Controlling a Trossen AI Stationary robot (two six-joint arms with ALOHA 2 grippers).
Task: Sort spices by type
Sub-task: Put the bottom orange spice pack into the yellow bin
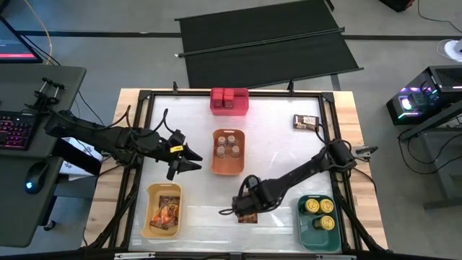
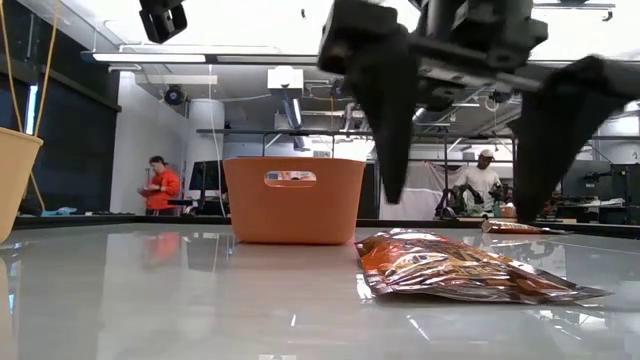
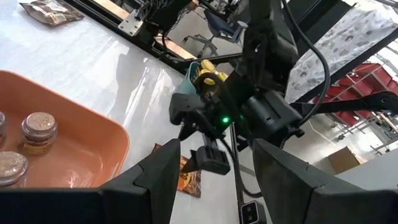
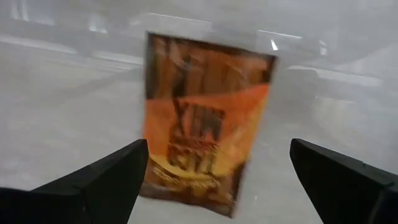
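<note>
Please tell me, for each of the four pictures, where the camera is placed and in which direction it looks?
High: above, looking straight down on the table; both arms show.
Low: at tabletop height, looking level at a packet under the right gripper.
Left wrist: on the left arm, facing the right arm; the left gripper shows.
Right wrist: looking down between open jaws at the packet.
Shared: the low and right wrist views both show that packet.
</note>
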